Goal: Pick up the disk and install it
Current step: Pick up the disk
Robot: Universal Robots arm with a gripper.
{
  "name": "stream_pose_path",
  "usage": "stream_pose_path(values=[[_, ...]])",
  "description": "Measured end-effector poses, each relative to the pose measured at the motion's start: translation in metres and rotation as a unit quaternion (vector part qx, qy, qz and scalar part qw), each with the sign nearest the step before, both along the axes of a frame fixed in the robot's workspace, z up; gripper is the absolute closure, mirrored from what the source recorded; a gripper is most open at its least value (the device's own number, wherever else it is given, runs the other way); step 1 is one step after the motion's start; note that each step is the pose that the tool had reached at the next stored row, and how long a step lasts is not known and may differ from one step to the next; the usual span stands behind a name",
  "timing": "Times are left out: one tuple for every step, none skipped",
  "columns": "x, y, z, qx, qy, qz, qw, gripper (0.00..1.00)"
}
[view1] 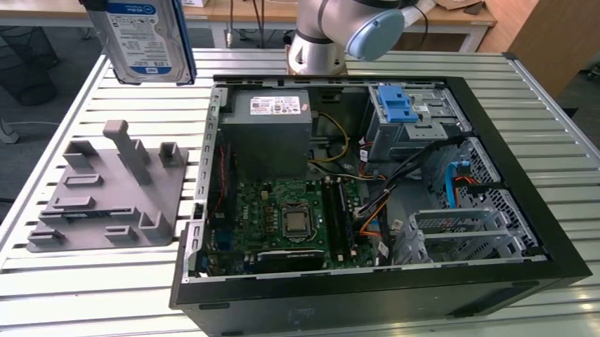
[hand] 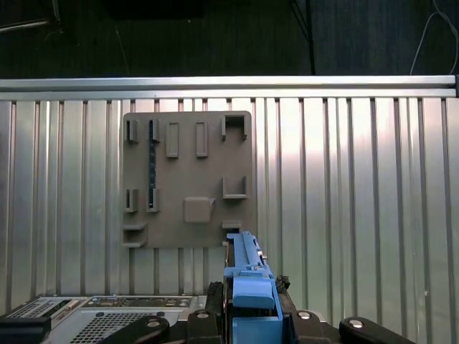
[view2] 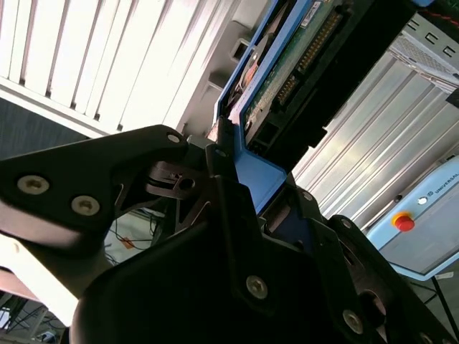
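As both wrist views show, the gripper (view2: 244, 179) is pinched onto the blue side rail of the disk (view2: 287, 64), its black fingers (view2: 172, 175) pressed against the rail from either side. Disk: held upright in the air at the upper left of the exterior view, label facing the camera, apart from the slatted table (view1: 94, 295) and the grey holder block (view1: 103, 189) lying on it. Open computer case (view1: 375, 298): centre and right of that view, just beside the block, with circuit board (view1: 291, 217), grey power box (view1: 272, 133) and blue latch (view1: 398, 105) inside.
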State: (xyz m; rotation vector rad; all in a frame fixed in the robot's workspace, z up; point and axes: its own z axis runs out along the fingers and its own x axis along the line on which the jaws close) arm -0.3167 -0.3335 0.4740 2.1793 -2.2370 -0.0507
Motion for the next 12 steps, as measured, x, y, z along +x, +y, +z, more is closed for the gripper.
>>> stream_pose_path(values=[[0.0016, 0.0, 0.0, 0.0, 0.0001, 0.0, 1.0, 0.63], [0.0031, 0.0, 0.0, 0.0, 0.0001, 0.0, 1.0, 0.63], [0.0045, 0.0, 0.0, 0.0, 0.0002, 0.0, 1.0, 0.63], [0.0061, 0.0, 0.0, 0.0, 0.0002, 0.0, 1.0, 0.63], [0.0075, 0.0, 0.0, 0.0, 0.0003, 0.0, 1.0, 0.63], [0.0091, 0.0, 0.0, 0.0, 0.0003, 0.0, 1.0, 0.63], [0.0105, 0.0, 0.0, 0.0, 0.0003, 0.0, 1.0, 0.63], [0.0119, 0.0, 0.0, 0.0, 0.0004, 0.0, 1.0, 0.63], [0.013, 0.0, 0.0, 0.0, 0.0004, 0.0, 1.0, 0.63], [0.014, 0.0, 0.0, 0.0, 0.0005, 0.0, 1.0, 0.63], [0.0152, 0.0, 0.0, 0.0, 0.0005, 0.0, 1.0, 0.63], [0.0166, 0.0, 0.0, 0.0, 0.0005, 0.0, 1.0, 0.63]])
